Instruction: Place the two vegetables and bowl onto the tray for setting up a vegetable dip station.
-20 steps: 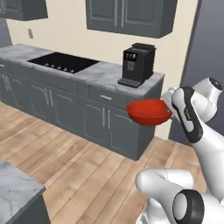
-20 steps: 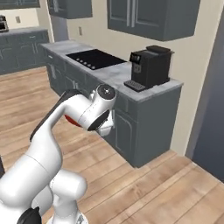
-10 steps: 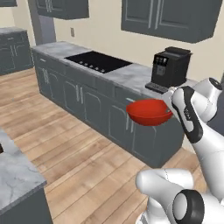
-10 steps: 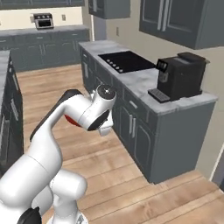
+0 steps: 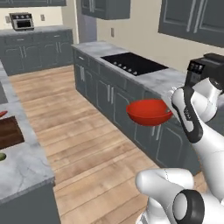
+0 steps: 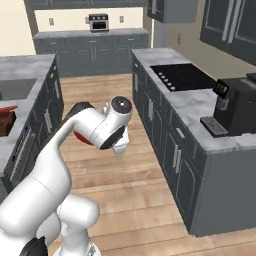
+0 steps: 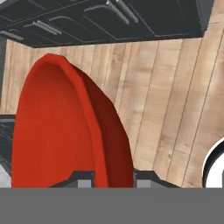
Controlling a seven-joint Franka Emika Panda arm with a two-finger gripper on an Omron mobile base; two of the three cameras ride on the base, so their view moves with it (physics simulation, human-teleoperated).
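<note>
My gripper (image 7: 112,178) is shut on the rim of the glossy red bowl (image 7: 57,127), whose edge runs between the two fingertips (image 7: 83,179). In the left base view the bowl (image 5: 148,112) hangs level over the wood floor, held at its right rim by the hand. A red sliver of the bowl (image 6: 81,138) peeks from behind the arm. The dark brown tray (image 5: 8,132) lies on the island counter at the far left. A red-orange tip of the carrot (image 5: 2,114) shows just beyond the tray. A green bit of the cucumber (image 5: 2,156) lies on its near side.
A grey counter with a black cooktop (image 5: 133,63) and a coffee machine (image 6: 235,107) runs along the right. The marble island counter (image 5: 26,170) is at the left, with wood floor (image 5: 87,131) between. A toaster oven (image 5: 22,20) sits on the back counter.
The base has moved, so the whole kitchen has shifted in both views and the island with the tray has come into sight. The bowl stays gripped in the same pose.
</note>
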